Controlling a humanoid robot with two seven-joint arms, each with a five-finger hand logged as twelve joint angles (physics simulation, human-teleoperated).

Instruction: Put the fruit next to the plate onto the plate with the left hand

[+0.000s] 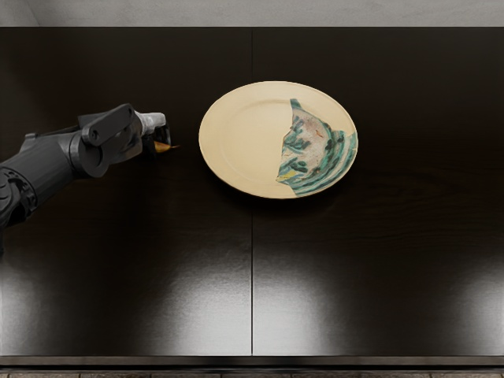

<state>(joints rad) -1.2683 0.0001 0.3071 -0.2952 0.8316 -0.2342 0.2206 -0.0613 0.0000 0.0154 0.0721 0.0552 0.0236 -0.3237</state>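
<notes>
head view: fruit (pixel 166 146) mostly hidden under left hand (pixel 146 132), beside plate (pixel 236 138).

One plate (pixel 240 138) lies on one dark table (pixel 362 276), toward the far side. One fruit (pixel 164 146) sits left of it (only an orange sliver shows). One left hand (pixel 126 135) is in view.

the picture is mostly dark. the black table (pixel 378 260) is shiny, and soft white glare spreads over it near the bottom, in the middle and at both sides. the plate (pixel 244 134) is the brightest thing and has a faint soft shadow under its lower edge. the dark arm (pixel 47 165) almost blends into the table. everything looks sharp.
</notes>
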